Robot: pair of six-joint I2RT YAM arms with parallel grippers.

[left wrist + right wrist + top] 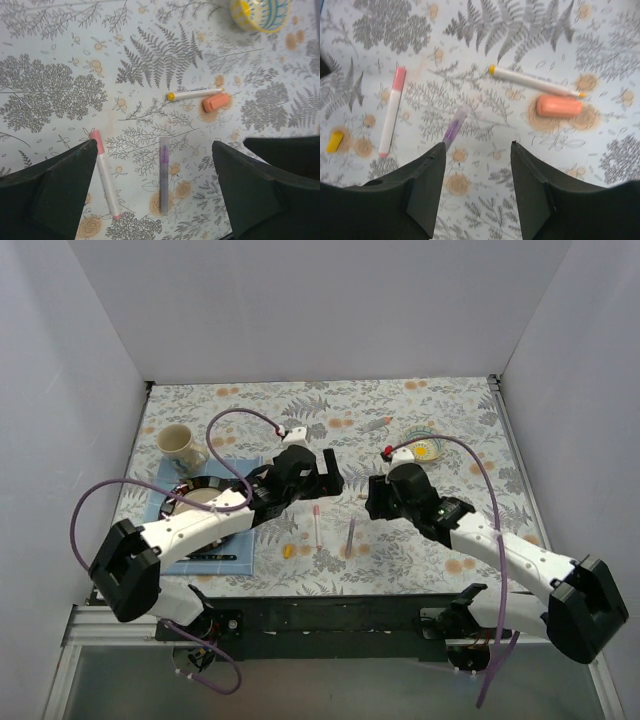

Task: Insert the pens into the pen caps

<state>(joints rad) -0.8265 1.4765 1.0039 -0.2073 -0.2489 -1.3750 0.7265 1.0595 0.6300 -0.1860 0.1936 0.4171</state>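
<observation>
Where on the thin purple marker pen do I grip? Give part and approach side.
Mid-barrel, straight down from above, jaws across its length. The thin purple marker pen lies flat on the floral tablecloth, with bare cloth along both long sides, so each jaw should have room.

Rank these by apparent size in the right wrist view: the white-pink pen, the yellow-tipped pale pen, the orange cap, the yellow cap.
1. yellow-tipped pale pen and white-pink pen: about alike in length, so not ranked apart.
2. orange cap.
3. yellow cap, the smallest.
</observation>
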